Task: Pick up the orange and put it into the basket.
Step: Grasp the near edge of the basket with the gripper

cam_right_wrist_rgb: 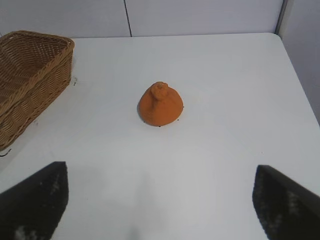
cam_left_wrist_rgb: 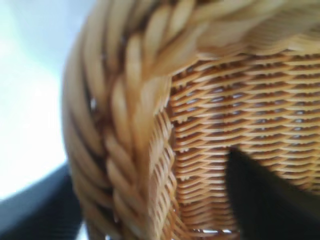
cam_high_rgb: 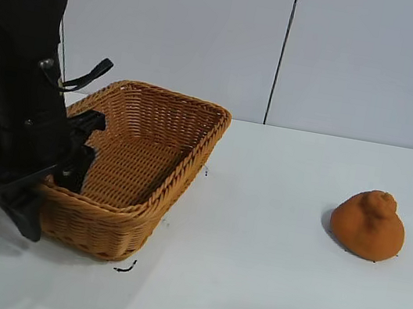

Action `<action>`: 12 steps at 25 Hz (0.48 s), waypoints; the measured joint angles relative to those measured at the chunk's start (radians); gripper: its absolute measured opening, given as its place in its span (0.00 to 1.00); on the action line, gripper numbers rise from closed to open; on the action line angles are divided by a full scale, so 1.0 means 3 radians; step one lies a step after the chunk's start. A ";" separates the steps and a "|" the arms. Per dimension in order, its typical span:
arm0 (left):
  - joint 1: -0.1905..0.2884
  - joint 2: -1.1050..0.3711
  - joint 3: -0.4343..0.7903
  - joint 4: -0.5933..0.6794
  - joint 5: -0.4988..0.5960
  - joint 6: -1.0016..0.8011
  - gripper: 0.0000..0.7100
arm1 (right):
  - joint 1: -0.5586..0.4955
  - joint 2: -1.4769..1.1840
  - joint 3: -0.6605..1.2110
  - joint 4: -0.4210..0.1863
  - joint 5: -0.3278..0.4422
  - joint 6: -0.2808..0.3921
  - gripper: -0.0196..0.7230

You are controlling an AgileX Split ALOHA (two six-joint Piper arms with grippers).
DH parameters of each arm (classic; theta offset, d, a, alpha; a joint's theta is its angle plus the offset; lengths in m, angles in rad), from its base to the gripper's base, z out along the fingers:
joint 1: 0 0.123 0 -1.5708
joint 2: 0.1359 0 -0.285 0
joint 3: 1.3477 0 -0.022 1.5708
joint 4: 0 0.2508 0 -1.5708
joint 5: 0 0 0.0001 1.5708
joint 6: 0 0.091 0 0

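Note:
The orange (cam_high_rgb: 369,224) sits on the white table at the right, far from both grippers; it also shows in the right wrist view (cam_right_wrist_rgb: 160,104). The basket (cam_high_rgb: 190,156) stands at the left. My left gripper (cam_high_rgb: 81,145) straddles the basket's near-left braided rim (cam_left_wrist_rgb: 125,125), one finger outside and one inside against the woven wall, and is open around the rim. My right gripper (cam_right_wrist_rgb: 160,200) is open and empty, above bare table short of the orange, and is out of the exterior view.
The white table (cam_high_rgb: 247,288) stretches between basket and orange. A grey panelled wall (cam_high_rgb: 349,59) stands behind it. The table's far-right edge (cam_right_wrist_rgb: 300,80) shows in the right wrist view.

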 joint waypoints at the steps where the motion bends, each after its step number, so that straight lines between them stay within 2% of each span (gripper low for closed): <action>1: 0.0000 0.0000 0.0000 0.0000 0.0031 0.0000 0.32 | 0.0000 0.0000 0.0000 0.0000 0.0000 0.0000 0.96; 3: 0.0000 0.0000 0.0000 0.0000 0.0038 -0.0004 0.19 | 0.0000 0.0000 0.0000 0.0019 0.0000 0.0000 0.96; 4: 0.0000 -0.0003 0.0000 0.0000 0.0020 -0.0025 0.15 | 0.0000 0.0000 0.0000 0.0019 0.0000 0.0000 0.96; 9: 0.0116 -0.0141 -0.0064 0.0000 0.0091 0.0104 0.13 | 0.0000 0.0000 0.0000 0.0019 0.0000 0.0000 0.96; 12: 0.0337 -0.0250 -0.0211 -0.0021 0.0338 0.0562 0.13 | 0.0000 0.0000 0.0000 0.0019 0.0000 0.0000 0.96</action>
